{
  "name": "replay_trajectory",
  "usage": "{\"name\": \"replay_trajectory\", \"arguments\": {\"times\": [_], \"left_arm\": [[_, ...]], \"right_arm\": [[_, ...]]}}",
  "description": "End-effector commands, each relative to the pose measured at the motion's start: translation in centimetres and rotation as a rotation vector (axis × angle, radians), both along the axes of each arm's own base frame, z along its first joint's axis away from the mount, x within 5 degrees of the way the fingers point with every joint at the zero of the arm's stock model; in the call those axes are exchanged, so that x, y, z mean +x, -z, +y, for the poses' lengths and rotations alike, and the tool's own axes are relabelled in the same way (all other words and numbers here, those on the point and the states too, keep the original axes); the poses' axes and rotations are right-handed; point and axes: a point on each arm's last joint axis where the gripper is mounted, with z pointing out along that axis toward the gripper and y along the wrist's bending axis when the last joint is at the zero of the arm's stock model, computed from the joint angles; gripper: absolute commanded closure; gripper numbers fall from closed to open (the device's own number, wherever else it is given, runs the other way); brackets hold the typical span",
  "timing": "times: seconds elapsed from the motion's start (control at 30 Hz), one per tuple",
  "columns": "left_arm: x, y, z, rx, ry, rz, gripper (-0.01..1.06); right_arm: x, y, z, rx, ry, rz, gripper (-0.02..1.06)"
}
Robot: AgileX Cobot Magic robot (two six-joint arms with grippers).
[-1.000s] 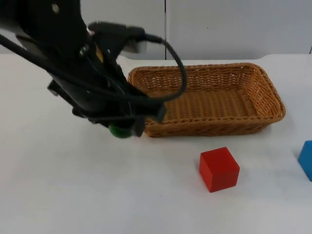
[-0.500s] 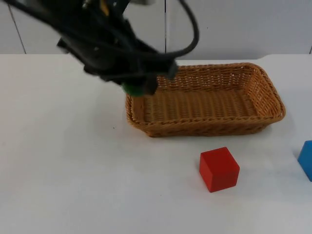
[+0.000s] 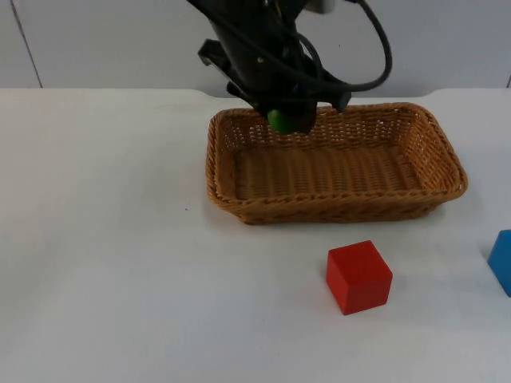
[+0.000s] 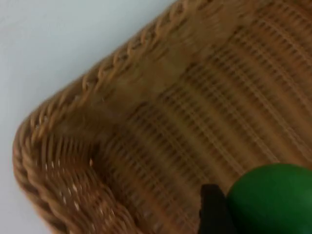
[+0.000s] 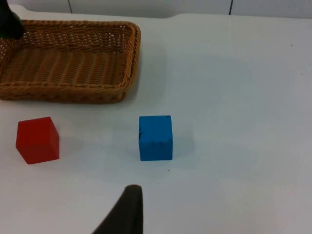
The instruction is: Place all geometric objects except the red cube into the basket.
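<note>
Top view: the left gripper hangs over the far left part of the wicker basket, its fingers clenched on a green ball held above the basket floor, not yet let go. The red cube sits on the white bench in front of the basket, apart from it, and the blue cube lies at the picture's right edge.

Left wrist view: the green ball sits against a black fingertip, with the basket's woven floor and rounded corner beneath, so the ball is inside the rim's outline.

Right wrist view: the right arm waits back from the work; I cannot tell how its fingers stand. The blue cube lies on the bench near the red cube, both in front of the basket.

The step in hand looks like delivering the ball. Next move: release it over the basket floor, then the blue cube remains, red staying put.
</note>
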Motion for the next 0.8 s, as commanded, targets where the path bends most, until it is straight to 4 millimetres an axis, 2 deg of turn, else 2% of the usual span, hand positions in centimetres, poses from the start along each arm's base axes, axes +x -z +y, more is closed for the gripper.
{"name": "replay_trajectory", "arguments": {"times": [0.0,0.2,0.33,0.43,0.53,0.6,0.63,0.67,0.73,0.77], "left_arm": [[1.2,0.8,-0.1,-0.008,-0.011,0.009,1.05],[2.8,3.9,-1.0,0.009,0.007,0.019,1.05],[3.1,5.4,-1.1,0.017,0.006,0.032,1.05],[3.1,6.2,-1.1,0.023,0.006,0.042,0.99],[3.1,6.4,-1.1,0.025,0.005,0.049,0.69],[3.0,6.4,-1.1,0.021,0.000,0.053,0.40],[3.0,6.4,-1.1,0.021,0.000,0.053,0.40],[3.0,6.5,-1.1,0.020,-0.002,0.064,0.20],[2.8,6.5,-1.2,0.015,-0.007,0.084,0.03],[2.8,6.5,-1.2,0.015,-0.007,0.084,0.03]], "right_arm": [[0.0,0.0,0.0,-0.007,0.006,-0.009,-0.01],[0.0,0.0,0.0,-0.004,0.008,-0.008,-0.01],[0.0,0.0,0.0,-0.004,0.008,-0.008,-0.01],[0.0,0.0,0.0,-0.004,0.008,-0.008,-0.01],[0.0,0.0,0.0,-0.004,0.008,-0.008,-0.01],[0.0,0.0,0.0,-0.004,0.008,-0.008,-0.01],[0.0,0.0,0.0,-0.004,0.008,-0.008,-0.01],[0.0,0.0,0.0,-0.004,0.008,-0.008,-0.01],[0.0,0.0,0.0,-0.004,0.008,-0.008,-0.01],[0.0,0.0,0.0,-0.004,0.008,-0.008,-0.01]]}}
